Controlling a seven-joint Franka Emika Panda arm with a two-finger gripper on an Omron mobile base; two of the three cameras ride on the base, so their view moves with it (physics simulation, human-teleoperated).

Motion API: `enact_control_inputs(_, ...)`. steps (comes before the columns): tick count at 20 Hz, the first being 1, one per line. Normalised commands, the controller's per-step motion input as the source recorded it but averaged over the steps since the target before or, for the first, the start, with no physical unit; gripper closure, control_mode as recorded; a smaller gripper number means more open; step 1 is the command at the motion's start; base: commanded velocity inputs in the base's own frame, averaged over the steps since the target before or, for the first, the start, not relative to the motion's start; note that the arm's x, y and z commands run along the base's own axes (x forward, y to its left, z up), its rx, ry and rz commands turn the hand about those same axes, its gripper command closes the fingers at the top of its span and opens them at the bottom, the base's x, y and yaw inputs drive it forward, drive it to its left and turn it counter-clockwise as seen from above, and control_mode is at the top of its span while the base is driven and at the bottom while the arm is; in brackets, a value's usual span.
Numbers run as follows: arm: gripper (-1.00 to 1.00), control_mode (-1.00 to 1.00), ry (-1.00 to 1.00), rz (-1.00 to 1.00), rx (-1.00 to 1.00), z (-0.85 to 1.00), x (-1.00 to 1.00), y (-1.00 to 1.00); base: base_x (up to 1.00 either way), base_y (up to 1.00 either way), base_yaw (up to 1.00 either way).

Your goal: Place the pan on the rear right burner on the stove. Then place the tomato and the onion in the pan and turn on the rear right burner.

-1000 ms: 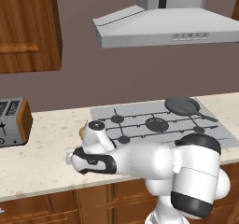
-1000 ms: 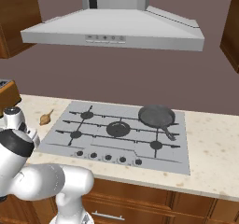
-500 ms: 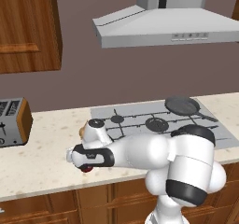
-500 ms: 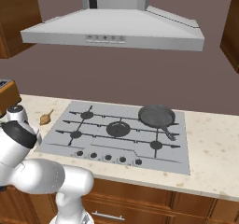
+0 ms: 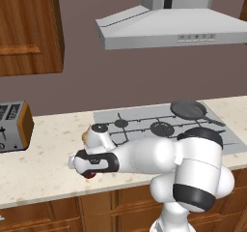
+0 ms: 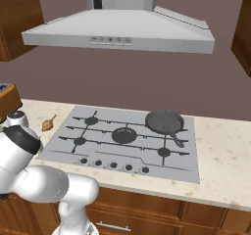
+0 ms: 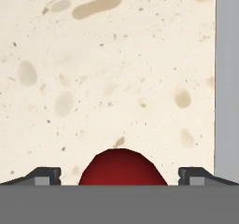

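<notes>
Speckled cream countertop point(image 5: 43, 163) under a steel range hood point(image 6: 117, 31), with a toaster point(image 5: 14, 125) at far left and silver-grey stove point(image 6: 63, 151) to the right. Small, glossy, red and round, tomato point(image 7: 122, 167) on the counter left of the stove, tan onion point(image 6: 47, 125) behind it; dark pan point(image 6: 164, 122) on rear right burner. Gripper point(image 7: 119, 175) directly over the tomato, fingertips point(image 7: 45, 175) spread wide on either side, apparently not touching it.

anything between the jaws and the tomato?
Nothing: in the hand view the tomato sits centred between the open jaws, on bare speckled counter.
</notes>
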Motion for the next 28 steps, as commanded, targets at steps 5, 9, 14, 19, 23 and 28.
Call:
enact_control_inputs(5,-1.00,-1.00,0.01,0.00,0.00,-0.02,0.00,0.00,0.00,0.00,0.00)
enact_control_inputs(9,-1.00,-1.00,0.00,0.00,0.00,0.00,0.00,0.00,0.00,0.00,0.00)
enact_control_inputs(14,1.00,-1.00,0.00,0.00,0.00,0.00,0.00,0.00,0.00,0.00,0.00)
enact_control_inputs(19,1.00,-1.00,0.00,0.00,0.00,0.00,0.00,0.00,0.00,0.00,0.00)
enact_control_inputs(23,1.00,-1.00,-0.02,0.00,0.00,0.04,0.06,0.00,0.00,0.00,0.00)
enact_control_inputs(28,1.00,-1.00,-0.01,0.00,0.00,0.45,0.09,-0.13,0.00,0.00,0.00)
